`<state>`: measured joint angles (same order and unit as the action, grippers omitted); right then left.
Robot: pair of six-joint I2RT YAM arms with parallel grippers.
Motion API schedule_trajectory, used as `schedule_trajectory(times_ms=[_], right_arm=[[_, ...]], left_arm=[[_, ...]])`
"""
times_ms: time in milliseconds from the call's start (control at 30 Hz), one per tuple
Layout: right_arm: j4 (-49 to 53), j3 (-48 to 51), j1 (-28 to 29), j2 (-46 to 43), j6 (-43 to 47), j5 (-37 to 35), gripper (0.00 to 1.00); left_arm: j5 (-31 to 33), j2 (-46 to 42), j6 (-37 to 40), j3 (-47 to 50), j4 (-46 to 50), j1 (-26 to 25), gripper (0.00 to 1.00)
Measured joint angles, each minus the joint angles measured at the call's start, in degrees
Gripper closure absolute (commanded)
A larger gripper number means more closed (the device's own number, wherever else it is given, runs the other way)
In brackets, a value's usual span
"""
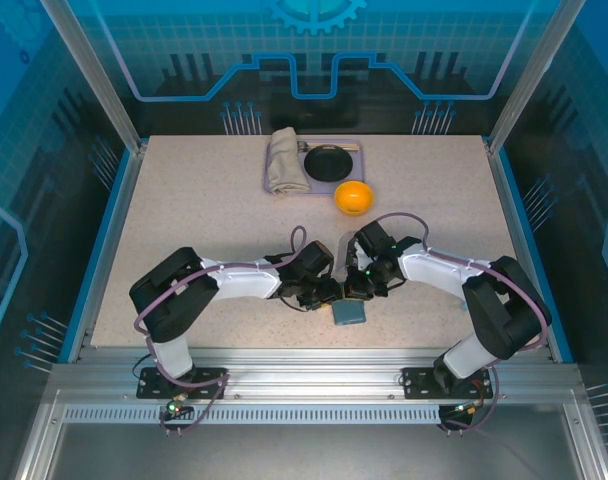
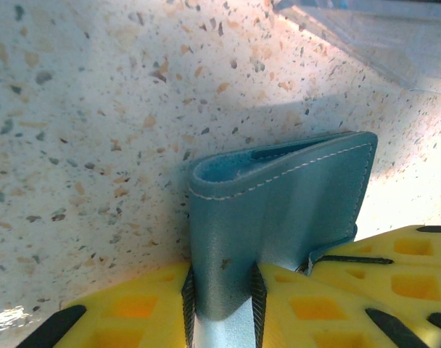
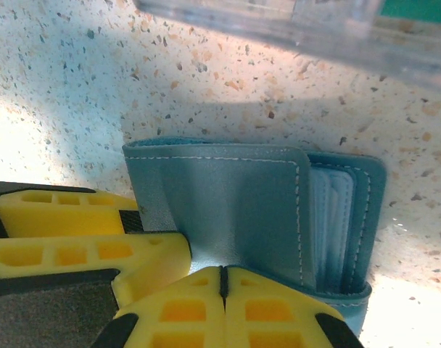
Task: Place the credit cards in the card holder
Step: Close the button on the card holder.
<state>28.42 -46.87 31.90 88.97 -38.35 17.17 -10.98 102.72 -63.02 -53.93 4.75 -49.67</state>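
The slate-blue card holder [image 1: 350, 313] lies near the table's front edge, between my two grippers. My left gripper [image 2: 224, 297] is shut on the card holder [image 2: 278, 196], pinching its folded spine between the yellow fingers. My right gripper [image 3: 223, 279] is shut, fingertips together, resting against the card holder's [image 3: 220, 196] outer cover. The left gripper's fingers [image 3: 83, 246] show beside it. The cover is partly lifted and pale layered pockets [image 3: 329, 217] show inside. I cannot tell whether those layers are credit cards. In the top view the left gripper [image 1: 329, 293] and the right gripper [image 1: 356, 293] meet above the holder.
At the back middle a purple tray [image 1: 350, 184] carries a dark round dish [image 1: 332, 160] and a folded beige cloth [image 1: 284, 160]. An orange [image 1: 353, 197] bowl sits just in front of it. A clear plastic box lies close beyond the holder, toward the table's middle.
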Motion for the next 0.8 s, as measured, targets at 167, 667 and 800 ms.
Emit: schedule_trajectory(times_ms=[167,667,800], right_arm=[[0.5,-0.7,0.0,1.0,0.5,0.0,1.00],[-1.4,1.1,0.9,-0.5,0.9,-1.4,1.00],[-4.2,3.2,1.4,-1.6,0.9,-1.9,1.00]], left_arm=[[0.0,0.0,0.0,0.0,0.0,0.0,0.72],[0.0,0.0,0.0,0.0,0.0,0.0,0.72],[0.0,0.1,0.0,0.0,0.0,0.0,0.72]])
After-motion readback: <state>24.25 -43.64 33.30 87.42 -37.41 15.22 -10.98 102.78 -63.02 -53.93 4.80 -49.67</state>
